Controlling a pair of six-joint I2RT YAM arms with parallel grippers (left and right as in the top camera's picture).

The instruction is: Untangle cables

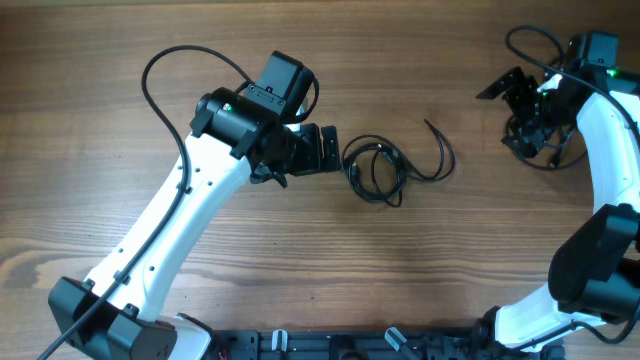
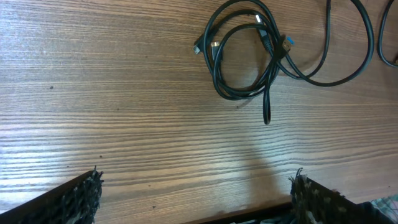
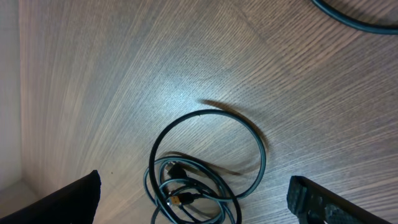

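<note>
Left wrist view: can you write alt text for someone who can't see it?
A loose coil of thin black cables lies on a wooden table, small plugs showing among the loops. The left hand, open and empty, shows only its two fingertips at the bottom corners.

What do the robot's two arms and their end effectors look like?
The left arm and right arm have white rounded links and black joint housings, each with a green light. A thick black cable runs along the left one. The left end effector and right end effector are black; the left's fingers look rough-edged.
</note>
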